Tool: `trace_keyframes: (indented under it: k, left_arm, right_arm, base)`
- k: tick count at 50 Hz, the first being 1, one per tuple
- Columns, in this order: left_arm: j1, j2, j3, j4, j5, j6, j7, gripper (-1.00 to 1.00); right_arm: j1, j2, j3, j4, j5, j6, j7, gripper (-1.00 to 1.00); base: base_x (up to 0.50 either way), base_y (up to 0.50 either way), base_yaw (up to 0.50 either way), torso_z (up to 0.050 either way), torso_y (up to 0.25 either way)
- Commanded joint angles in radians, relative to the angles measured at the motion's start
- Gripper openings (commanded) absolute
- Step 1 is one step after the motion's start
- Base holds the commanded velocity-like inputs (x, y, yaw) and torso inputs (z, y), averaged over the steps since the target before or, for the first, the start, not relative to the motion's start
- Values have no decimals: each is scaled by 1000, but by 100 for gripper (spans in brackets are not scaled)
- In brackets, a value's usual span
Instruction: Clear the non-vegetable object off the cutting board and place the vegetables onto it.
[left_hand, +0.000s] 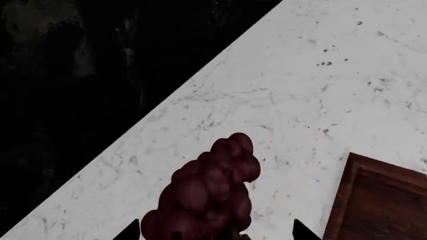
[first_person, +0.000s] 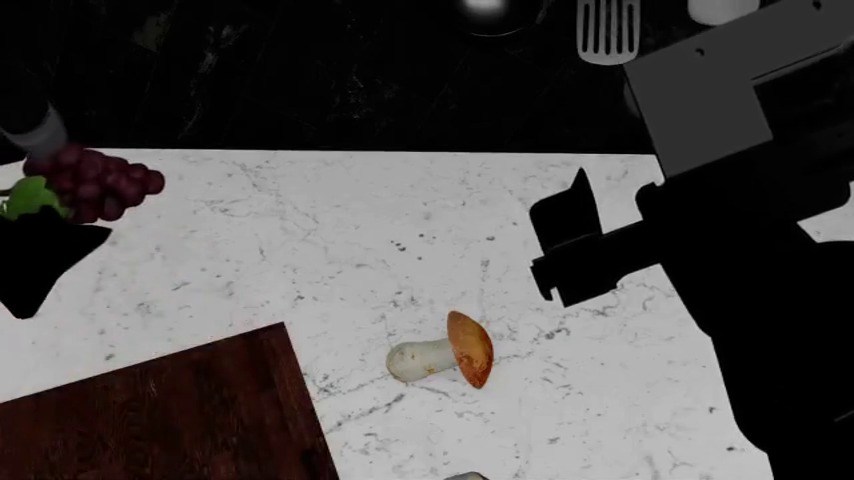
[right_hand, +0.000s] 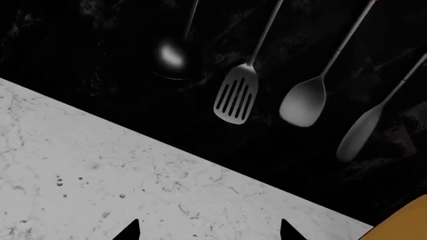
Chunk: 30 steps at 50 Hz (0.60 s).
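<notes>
In the left wrist view, the left gripper (left_hand: 217, 235) shows only two dark fingertips at the frame edge, with the bunch of dark purple-red grapes (left_hand: 210, 192) gripped between them above the white marble surface (left_hand: 300, 90). One corner of the reddish-brown cutting board (left_hand: 380, 205) shows beside it, cut off.

In the head view, the grapes hang at the far left with their green leaf (first_person: 30, 197), well clear of the board (only part of it shows). The mushroom (first_person: 447, 355) lies on its side on the marble, just off the board. A pale sliver at the bottom edge is too cropped to name. The right gripper (first_person: 561, 245) hovers above the surface, holding nothing.

In the right wrist view, the gripper's tips stand wide apart over bare marble; a ladle (right_hand: 172, 55), slotted spatula (right_hand: 237, 97) and spoon (right_hand: 305, 102) hang on the dark wall.
</notes>
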Motion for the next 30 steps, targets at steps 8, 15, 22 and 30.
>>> trace_keyframes:
  k: [8, 15, 22, 30]
  left_arm:
    - [53, 76, 72, -250, 110, 102, 29, -100]
    - [89, 103, 66, -372, 149, 160, -13, -100]
    - [124, 106, 54, -384, 139, 161, -41, -100]
    - [98, 100, 37, -367, 129, 138, -55, 100]
  right_arm:
    - [-7, 9, 11, -8, 35, 7, 28, 100]
    - [-12, 8, 7, -7, 47, 3, 40, 100]
    - [-9, 15, 7, -5, 59, 1, 47, 100]
    - [-3, 17, -1, 3, 68, -7, 53, 100]
  base:
    - [0, 0, 0, 0, 0]
    - [0, 0, 0, 0, 1]
    - [0, 0, 0, 0, 0]
    - [0, 0, 0, 0, 0]
